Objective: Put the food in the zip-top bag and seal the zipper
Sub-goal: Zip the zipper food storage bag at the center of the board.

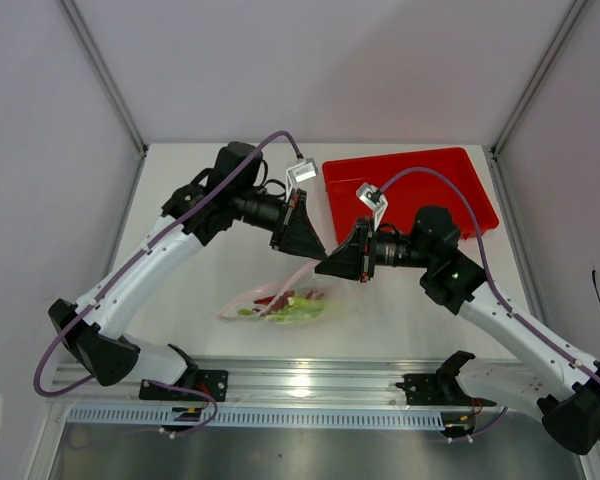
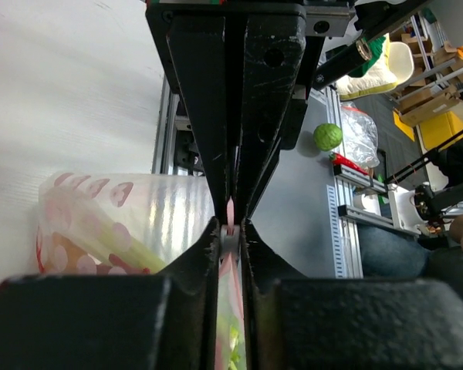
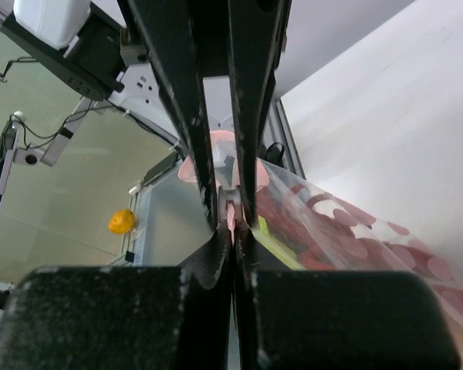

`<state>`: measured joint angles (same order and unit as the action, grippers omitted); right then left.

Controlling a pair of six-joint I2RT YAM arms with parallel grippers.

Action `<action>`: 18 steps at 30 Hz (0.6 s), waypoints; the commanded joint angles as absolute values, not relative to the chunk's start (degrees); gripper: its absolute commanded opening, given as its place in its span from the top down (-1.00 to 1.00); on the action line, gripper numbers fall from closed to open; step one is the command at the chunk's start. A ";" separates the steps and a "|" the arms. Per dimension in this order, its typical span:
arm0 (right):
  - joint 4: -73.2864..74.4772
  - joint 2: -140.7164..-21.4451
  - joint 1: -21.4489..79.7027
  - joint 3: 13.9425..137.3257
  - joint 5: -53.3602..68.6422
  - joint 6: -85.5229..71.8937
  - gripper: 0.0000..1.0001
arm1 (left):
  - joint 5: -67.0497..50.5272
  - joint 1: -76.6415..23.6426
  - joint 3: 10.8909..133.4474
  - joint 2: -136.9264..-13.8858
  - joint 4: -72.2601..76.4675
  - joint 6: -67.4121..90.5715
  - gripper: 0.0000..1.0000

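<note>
The zip-top bag (image 1: 280, 303) lies near the table's front middle, its mouth edge lifted up to the right. The food shows through it: a pale green stalk (image 1: 300, 313) and a dark red piece (image 1: 278, 298). My left gripper (image 1: 318, 250) and right gripper (image 1: 332, 265) meet tip to tip over the lifted edge. In the left wrist view the left gripper (image 2: 231, 229) pinches the pink zipper (image 2: 231, 208), the bag (image 2: 139, 208) hanging to the left. In the right wrist view the right gripper (image 3: 231, 218) is shut on the zipper (image 3: 230, 223), the bag (image 3: 347, 231) and its red piece (image 3: 293, 212) on the right.
A red tray (image 1: 450, 180) stands at the back right, just behind the right arm. An aluminium rail (image 1: 300, 375) runs along the table's near edge below the bag. Grey walls close in the left, back and right sides.
</note>
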<state>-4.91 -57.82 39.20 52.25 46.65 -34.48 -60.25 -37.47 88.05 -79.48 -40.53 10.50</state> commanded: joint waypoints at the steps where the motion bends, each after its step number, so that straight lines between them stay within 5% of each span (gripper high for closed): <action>1: -7.82 -56.69 38.59 53.62 45.53 -34.63 1.00 | -64.51 -36.91 86.93 -77.08 -39.29 10.72 0.83; 4: -9.22 -56.51 38.50 52.82 45.62 -35.85 1.00 | -65.83 -36.48 85.79 -76.38 -38.06 11.60 0.99; 18: -13.53 -54.58 39.90 50.19 36.40 -38.14 1.00 | -67.67 -36.39 83.94 -76.64 -39.29 10.73 0.99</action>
